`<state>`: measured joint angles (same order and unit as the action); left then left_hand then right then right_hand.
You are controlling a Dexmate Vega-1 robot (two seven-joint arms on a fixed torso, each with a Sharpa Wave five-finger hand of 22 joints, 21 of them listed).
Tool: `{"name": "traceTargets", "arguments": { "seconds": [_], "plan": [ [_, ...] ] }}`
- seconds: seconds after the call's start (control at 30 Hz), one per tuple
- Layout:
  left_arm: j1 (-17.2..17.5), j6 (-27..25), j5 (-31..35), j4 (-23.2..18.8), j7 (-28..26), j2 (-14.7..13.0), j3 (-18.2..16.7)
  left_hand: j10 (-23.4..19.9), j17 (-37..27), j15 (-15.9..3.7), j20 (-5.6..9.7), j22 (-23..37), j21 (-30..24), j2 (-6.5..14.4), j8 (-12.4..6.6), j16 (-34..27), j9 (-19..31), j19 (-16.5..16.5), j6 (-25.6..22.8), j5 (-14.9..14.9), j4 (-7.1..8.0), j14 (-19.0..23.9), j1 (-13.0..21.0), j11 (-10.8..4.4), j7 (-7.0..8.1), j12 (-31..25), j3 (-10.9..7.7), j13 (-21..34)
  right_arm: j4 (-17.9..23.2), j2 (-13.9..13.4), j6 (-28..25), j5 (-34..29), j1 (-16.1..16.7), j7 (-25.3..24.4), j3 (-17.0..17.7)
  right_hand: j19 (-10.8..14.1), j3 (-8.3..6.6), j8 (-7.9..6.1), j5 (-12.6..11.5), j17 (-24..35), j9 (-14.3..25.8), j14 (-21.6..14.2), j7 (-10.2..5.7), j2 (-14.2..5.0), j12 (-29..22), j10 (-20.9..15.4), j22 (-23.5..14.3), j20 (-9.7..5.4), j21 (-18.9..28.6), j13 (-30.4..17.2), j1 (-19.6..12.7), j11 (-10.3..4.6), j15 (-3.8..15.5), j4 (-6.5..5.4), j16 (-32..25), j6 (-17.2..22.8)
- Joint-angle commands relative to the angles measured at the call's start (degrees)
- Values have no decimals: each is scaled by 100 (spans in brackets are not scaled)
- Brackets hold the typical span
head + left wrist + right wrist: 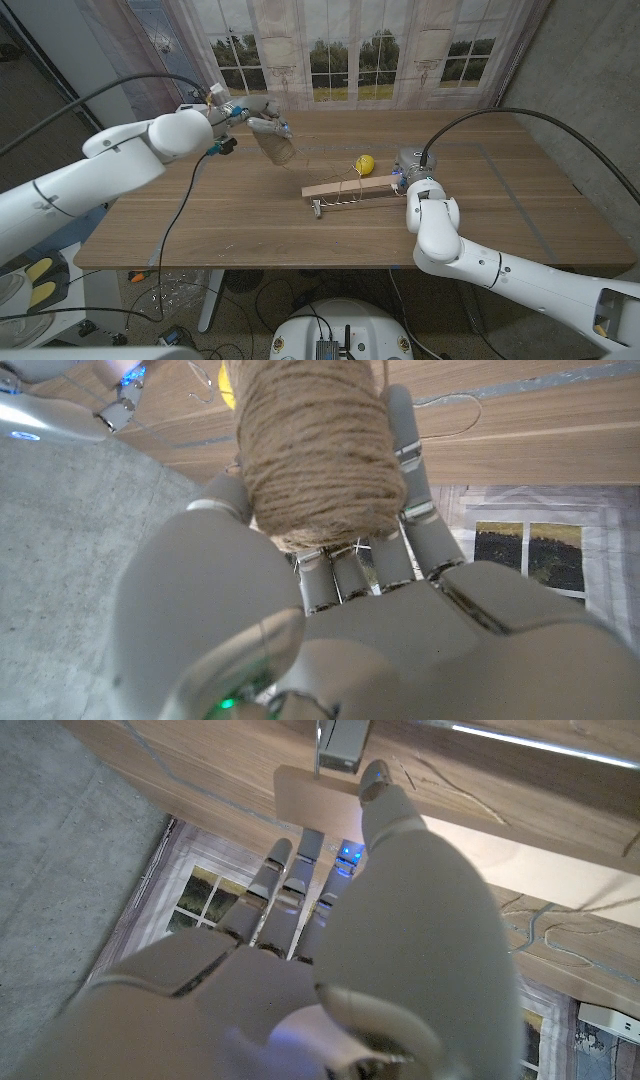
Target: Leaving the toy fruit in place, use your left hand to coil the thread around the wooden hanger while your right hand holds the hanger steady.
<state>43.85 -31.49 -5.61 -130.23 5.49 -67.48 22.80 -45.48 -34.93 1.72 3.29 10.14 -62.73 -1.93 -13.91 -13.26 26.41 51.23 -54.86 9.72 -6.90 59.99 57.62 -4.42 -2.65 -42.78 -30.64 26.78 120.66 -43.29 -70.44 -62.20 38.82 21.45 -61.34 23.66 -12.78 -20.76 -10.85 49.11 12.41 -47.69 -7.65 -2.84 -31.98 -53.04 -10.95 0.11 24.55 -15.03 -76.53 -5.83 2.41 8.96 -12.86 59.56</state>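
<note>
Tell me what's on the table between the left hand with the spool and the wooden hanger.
In the head view, loose thread lies on the wood between the left hand, which holds the thread spool, and the wooden hanger. The yellow toy fruit sits just behind the hanger.

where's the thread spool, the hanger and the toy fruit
thread spool [318, 455], left wrist view, middle of the wound thread
wooden hanger [348, 187], head view, middle of the bar
toy fruit [365, 163], head view, its yellow middle

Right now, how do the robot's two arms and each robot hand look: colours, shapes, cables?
Both arms have smooth, glossy white rounded shells. A black cable arcs over the left arm and another over the right arm. The left robot hand is grey with segmented fingers showing metal joints; a small green light glows near its wrist. The right robot hand looks the same, with a blue light.
</note>
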Motion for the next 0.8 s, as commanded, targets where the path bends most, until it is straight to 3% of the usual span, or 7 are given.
{"name": "traceTargets", "arguments": {
  "seconds": [0.03, 0.37, 0.4, 0.53, 0.8],
  "plan": [
    [-723, -981, 1285, -152, 722, 42, 992, -226, 7, -1416, 430, 4, -7, 841, 20, 12, 1, -382, -12, 0, -235, 1115, 806, -180, 5, 0, -203, 959, -31, -5, 98, -151, -43, 782, 143, 37, -54, 14, -27, 7, 20, -306, -11, -538, -307, -302, -3, -9, 8, -625, -61, -180, 1131, -60, 21, -43],
    [-1075, -1348, 2210, -79, 1374, 264, 1625, -232, 105, -1419, 408, -5, -19, 866, 30, 121, -28, -413, 4, 46, -259, 967, 861, -146, -1, 143, -257, 783, -133, 27, 183, -196, -170, 1420, 223, 44, -53, 193, 15, -279, 8, 45, -28, -600, -7, 134, -3, 15, 20, -459, 224, -171, 1029, -211, 261, -394],
    [-1099, -1351, 2280, -60, 1441, 284, 1672, -232, 113, -1420, 401, -6, -17, 870, 32, 126, -30, -420, 8, 50, -257, 962, 862, -143, 1, 155, -262, 769, -148, 32, 172, -218, -200, 1524, 214, 38, -60, 241, 19, -410, 3, 147, -28, -591, 117, 345, -1, 16, 20, -417, 312, -93, 1010, -241, 307, -479],
    [-1201, -1456, 2623, -14, 1712, 380, 1887, -225, 166, -1425, 376, -12, -13, 879, 42, 160, -46, -448, 29, 69, -250, 919, 859, -129, 4, 224, -291, 695, -176, 36, 228, -223, -229, 1702, 256, 16, -70, 335, 28, -646, -9, 339, -45, -553, 283, 547, 1, 30, 13, -348, 491, -62, 962, -294, 330, -639],
    [-1444, -1610, 3099, 191, 2428, 601, 2270, -119, 365, -1409, 294, -27, 23, 843, 96, 273, -91, -559, 157, 92, -242, 674, 808, -100, 69, 455, -374, 519, -180, -23, 480, -153, -235, 1950, 380, -113, -142, 534, 19, -1000, -44, 791, -118, -486, 551, 860, 11, 30, -45, -246, 634, -69, 961, -267, 341, -936]
  ]
}}
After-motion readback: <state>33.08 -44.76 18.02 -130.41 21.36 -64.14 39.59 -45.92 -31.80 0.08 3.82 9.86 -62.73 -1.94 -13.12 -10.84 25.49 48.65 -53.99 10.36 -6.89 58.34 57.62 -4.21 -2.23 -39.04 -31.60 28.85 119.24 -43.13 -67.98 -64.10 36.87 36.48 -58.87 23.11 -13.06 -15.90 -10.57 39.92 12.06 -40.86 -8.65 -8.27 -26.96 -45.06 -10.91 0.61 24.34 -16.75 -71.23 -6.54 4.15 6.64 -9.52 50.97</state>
